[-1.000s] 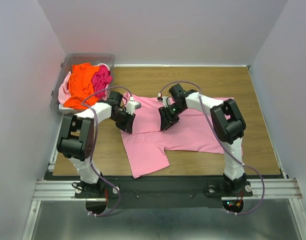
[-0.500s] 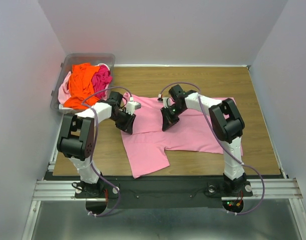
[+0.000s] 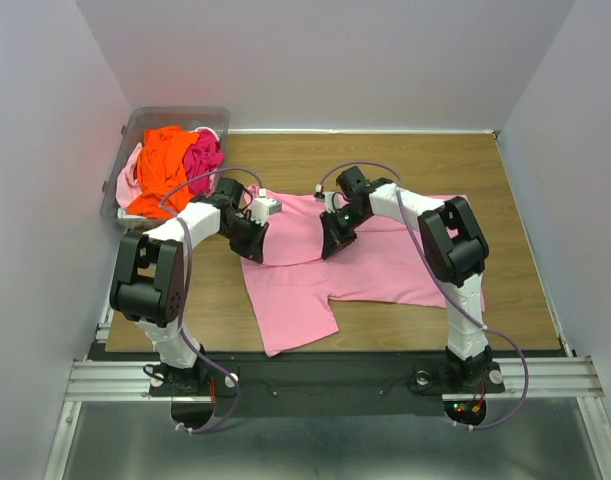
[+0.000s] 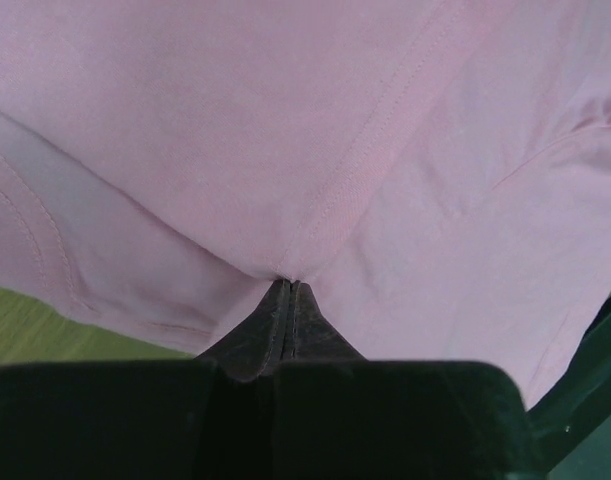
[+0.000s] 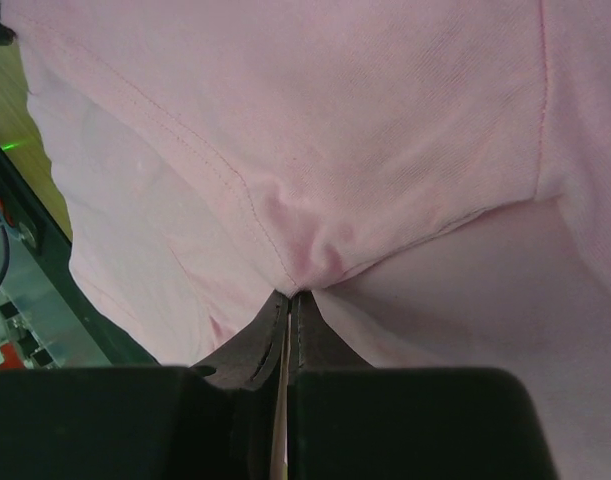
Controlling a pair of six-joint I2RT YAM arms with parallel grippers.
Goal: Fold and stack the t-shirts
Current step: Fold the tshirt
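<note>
A light pink t-shirt lies spread on the wooden table, partly folded over at its upper left. My left gripper is shut on the shirt's fabric near its left edge. My right gripper is shut on the shirt's fabric near the middle of the fold. Both hold the cloth pinched at a seam, a little above the table. An orange shirt, a hot pink shirt and a pale pink shirt lie heaped in the bin.
A clear plastic bin stands at the table's back left corner. A small white part of my left gripper is by the shirt's upper left. White walls close in the left, back and right. The table's front edge meets a metal rail.
Both grippers have closed on the cloth. The shirts in the bin have not moved.
</note>
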